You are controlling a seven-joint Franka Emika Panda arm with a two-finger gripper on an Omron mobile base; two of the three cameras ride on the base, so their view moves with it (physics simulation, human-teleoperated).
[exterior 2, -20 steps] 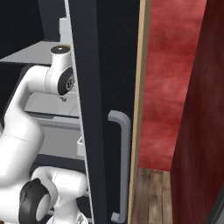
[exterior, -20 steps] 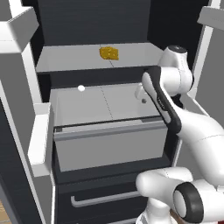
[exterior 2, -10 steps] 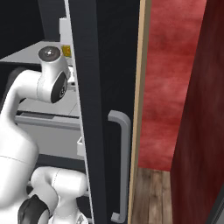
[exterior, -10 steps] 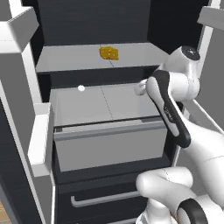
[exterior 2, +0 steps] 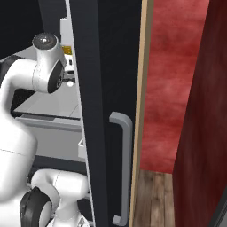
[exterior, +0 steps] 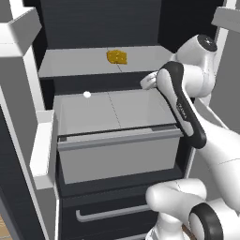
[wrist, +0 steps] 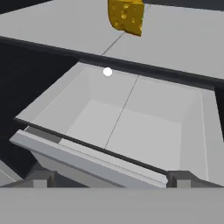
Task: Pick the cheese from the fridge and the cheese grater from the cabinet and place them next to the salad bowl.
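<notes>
Yellow-orange, holed and small, the cheese [exterior: 116, 56] sits on the grey shelf [exterior: 70, 63] far inside the open fridge [exterior: 98, 23] in the left base view, right of the shelf's middle; below and nearer, a pale grey drawer [exterior: 117, 140] stands pulled out and open-topped, with a small white ball [exterior: 86, 94] at its far left edge; a lower dark drawer with a grey handle [exterior: 110, 213] lies beneath; the white arm bends up the right side, its hand near the drawer's far right corner, the gripper's white fingers poking out left of the hand.

In the right base view the black fridge door [exterior 2: 106, 111] stands edge-on with its long grey handle [exterior 2: 124, 168]; a tan panel edge and a red wall [exterior 2: 177, 88] lie to the right; a sliver of cheese [exterior 2: 67, 50] shows just left of the door.

In the hand view the cheese [wrist: 126, 15] rests on the shelf [wrist: 183, 39] beyond the drawer [wrist: 131, 127]; the gripper [wrist: 109, 179] stands wide open, holding nothing, its tips low over the drawer's near rim; the ball [wrist: 107, 72] sits at the far wall.
</notes>
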